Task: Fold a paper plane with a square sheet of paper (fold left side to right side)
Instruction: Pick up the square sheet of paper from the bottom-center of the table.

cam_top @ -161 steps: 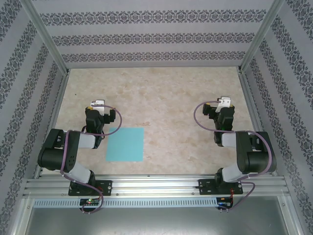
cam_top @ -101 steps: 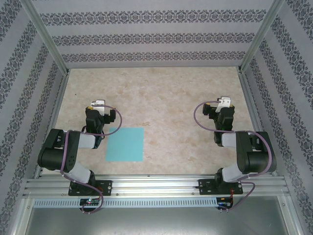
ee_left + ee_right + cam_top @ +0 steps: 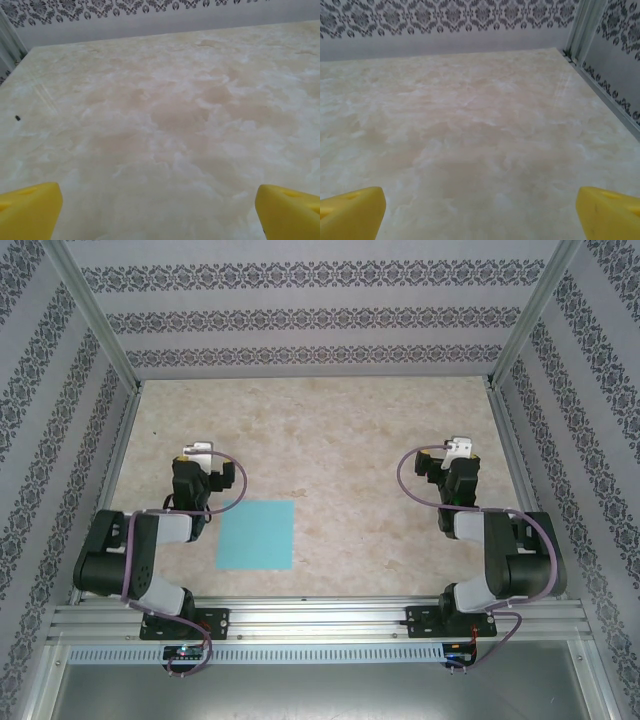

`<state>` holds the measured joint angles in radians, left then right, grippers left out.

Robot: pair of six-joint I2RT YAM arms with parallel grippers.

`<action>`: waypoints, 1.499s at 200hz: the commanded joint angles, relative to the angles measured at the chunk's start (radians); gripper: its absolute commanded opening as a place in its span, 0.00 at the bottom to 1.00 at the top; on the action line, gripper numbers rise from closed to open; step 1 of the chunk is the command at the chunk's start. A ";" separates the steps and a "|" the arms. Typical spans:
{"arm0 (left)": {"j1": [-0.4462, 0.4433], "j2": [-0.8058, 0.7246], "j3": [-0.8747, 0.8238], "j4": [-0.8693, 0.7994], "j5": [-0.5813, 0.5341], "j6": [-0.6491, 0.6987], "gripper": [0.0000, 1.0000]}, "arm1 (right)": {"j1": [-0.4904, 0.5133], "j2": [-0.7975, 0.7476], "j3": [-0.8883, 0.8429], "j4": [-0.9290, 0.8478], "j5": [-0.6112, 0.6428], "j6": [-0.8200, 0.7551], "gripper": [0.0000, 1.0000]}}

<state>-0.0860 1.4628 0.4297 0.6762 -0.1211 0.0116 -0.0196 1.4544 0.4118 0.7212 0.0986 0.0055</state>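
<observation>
Marbled tabletop (image 3: 350,430) bears the paper square (image 3: 257,535), likely flimsy and slippery, just right of the spread-apart left pincer (image 3: 159,212); pinch its left edge.

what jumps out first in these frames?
The turquoise sheet lies flat and unfolded on the marbled table, near the front edge and left of centre. Next come the yellow fingertips in the wrist views: the left gripper and the right gripper are both open, holding nothing, and point toward the patterned back wall.
</observation>
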 commanded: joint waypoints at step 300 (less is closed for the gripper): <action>-0.253 -0.511 0.019 -1.307 0.404 -0.939 0.90 | 0.932 0.561 1.008 -1.183 -0.058 0.616 0.82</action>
<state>-0.3351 0.9527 0.4702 -0.6704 0.2764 -0.9035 0.9009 1.9591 1.3544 -0.4084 0.0685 0.6090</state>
